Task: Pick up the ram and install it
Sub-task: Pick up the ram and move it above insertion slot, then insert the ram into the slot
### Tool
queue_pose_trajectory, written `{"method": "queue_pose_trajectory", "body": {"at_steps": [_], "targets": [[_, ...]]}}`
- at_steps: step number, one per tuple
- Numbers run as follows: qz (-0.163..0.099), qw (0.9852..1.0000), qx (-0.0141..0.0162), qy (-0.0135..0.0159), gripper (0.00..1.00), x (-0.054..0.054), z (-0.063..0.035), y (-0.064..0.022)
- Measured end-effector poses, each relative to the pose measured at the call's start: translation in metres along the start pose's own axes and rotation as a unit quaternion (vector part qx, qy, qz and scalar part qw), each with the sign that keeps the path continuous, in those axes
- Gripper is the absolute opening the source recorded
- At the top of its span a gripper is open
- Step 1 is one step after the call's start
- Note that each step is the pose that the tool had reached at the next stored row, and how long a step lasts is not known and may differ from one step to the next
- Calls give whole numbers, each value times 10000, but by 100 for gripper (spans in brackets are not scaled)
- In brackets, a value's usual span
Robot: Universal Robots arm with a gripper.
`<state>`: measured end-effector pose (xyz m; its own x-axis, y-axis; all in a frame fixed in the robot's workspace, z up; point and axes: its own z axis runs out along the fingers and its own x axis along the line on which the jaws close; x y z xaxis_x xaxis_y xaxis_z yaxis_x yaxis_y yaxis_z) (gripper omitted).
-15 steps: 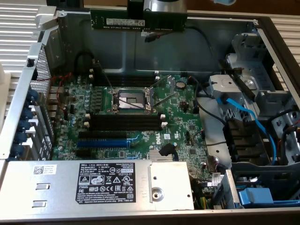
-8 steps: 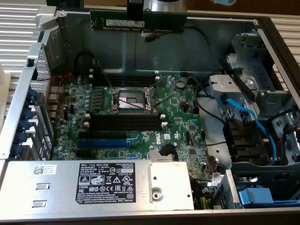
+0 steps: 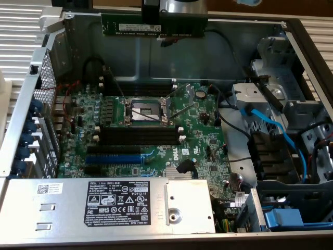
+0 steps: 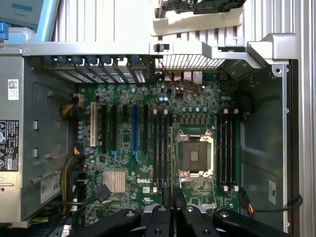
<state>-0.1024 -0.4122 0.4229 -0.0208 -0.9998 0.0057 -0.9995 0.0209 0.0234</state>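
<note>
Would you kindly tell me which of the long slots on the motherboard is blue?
The expansion slot between black slots; apart from one white slot, the rest are black.

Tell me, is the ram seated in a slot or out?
Out. The ram hangs level in the gripper, clear of the board, and the black memory slots by the socket are empty.

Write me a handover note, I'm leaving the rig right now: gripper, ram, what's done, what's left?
Gripper: shut on the ram, holding it level and high over the far wall of the open case in the exterior view.
Black memory slots next to the CPU socket: empty.
Done: ram picked up.
Left: ram not yet seated in any slot.
</note>
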Motion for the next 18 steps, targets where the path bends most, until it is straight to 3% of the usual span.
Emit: {"method": "queue_pose_trajectory", "body": {"at_steps": [11, 18], "targets": [[1, 10000, 9, 0, 13, -97, 20, 69], [1, 10000, 10, 0, 13, -100, 20, 74]]}}
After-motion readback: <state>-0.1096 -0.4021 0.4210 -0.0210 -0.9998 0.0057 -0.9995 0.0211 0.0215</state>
